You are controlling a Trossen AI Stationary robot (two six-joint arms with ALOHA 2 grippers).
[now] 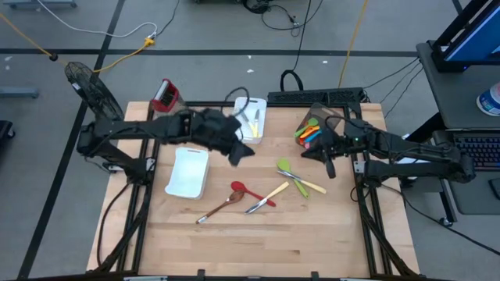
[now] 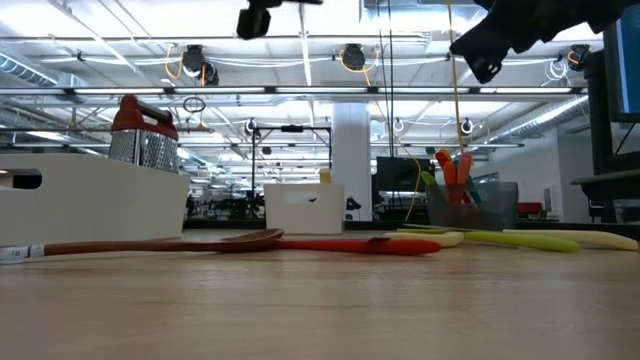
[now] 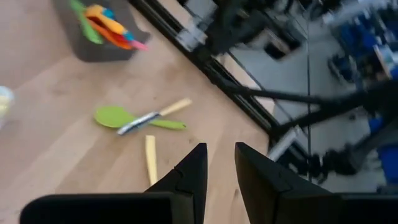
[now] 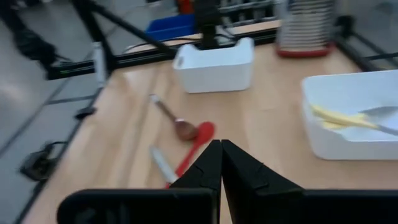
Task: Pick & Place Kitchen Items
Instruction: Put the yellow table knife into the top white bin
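While the overhead camera shows both arms raised above the table, the right wrist view reveals yellow utensils (image 4: 339,116) lying inside the white bin (image 4: 323,137) (seen from overhead too). Just beside the red spoon (image 1: 247,190), the wooden spoon (image 1: 221,205) lies diagonally, bowl toward it. Left gripper (image 1: 239,151) is slightly parted, holding nothing; right gripper (image 1: 330,167) is clamped empty near the green spatula (image 1: 291,175).

Left arm (image 1: 211,129) blurred in high view, part of white tray (image 1: 251,121) covered by it | grey bin (image 3: 93,37) cut off by left wrist picture's edge, its utensils smeared | white bin (image 4: 348,118) cut off at right wrist picture's edge | low view: arms shown only as dark blurred shapes at top
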